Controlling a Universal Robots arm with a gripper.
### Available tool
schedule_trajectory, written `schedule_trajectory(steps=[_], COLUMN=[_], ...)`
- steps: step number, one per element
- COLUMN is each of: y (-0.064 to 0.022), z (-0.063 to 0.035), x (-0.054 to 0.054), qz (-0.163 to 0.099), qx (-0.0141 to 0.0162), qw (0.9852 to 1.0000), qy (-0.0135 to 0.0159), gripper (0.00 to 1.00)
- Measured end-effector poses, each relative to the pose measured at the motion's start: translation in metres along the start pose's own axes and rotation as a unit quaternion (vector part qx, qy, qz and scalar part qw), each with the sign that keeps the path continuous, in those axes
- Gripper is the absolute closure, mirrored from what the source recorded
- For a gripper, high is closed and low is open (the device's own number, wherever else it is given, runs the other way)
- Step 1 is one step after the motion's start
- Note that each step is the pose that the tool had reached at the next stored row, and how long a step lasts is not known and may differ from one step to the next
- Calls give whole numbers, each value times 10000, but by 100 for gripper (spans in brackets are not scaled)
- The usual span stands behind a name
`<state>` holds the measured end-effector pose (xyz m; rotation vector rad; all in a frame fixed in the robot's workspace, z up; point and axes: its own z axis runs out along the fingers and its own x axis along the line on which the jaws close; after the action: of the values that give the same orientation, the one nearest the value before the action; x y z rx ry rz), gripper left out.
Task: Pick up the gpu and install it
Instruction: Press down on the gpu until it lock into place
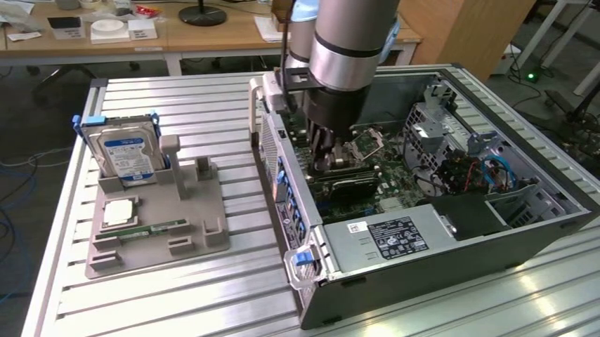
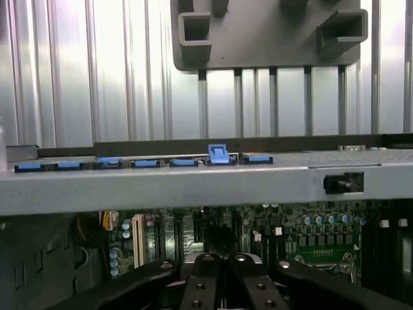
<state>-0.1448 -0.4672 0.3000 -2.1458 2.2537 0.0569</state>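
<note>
Closed black gripper (image 2: 222,284), low centre of frame, hangs inside the open grey computer case (image 1: 525,232); any tilt risks scraping the green motherboard (image 2: 290,236).

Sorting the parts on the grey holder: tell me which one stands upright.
The hard drive, silver with a blue-white label, stands on edge in its slot; the processor and memory stick lie flat.

From my seat, the gpu (image 1: 349,184) is a thin, dark, flat card standing on edge inside the open computer case (image 1: 525,232), on the green board. It sits level, low among the slots, just below the arm's tip and near the side wall with the blue clips. I cannot tell whether it is fully seated in its slot.
</note>
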Motion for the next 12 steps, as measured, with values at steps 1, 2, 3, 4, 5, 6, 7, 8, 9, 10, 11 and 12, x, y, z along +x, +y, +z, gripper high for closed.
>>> schedule_trajectory(steps=[1,2,3,4,5,6,7,8,9,10,11,12], y=[19,37,54,70,93,113,126,133,138,140,142,145], z=[0,0,0,0,0,0,1,1,1,1,1,1], x=[1,2,3,4,5,6,6,6,6,6,5,1], qz=[0,-1,-1,-2,-2,-3,-3,-4,-6,-7,-7,-7], qx=[0,0,0,0,0,0,0,0,1,1,0,0], qw=[10000,10000,10000,10000,10000,10000,10000,10000,10000,10000,10000,10000], qy=[1,3,6,7,8,9,11,12,14,17,20,23], gripper=[89,89,89,89,89,89,89,89,89,89,89,89])
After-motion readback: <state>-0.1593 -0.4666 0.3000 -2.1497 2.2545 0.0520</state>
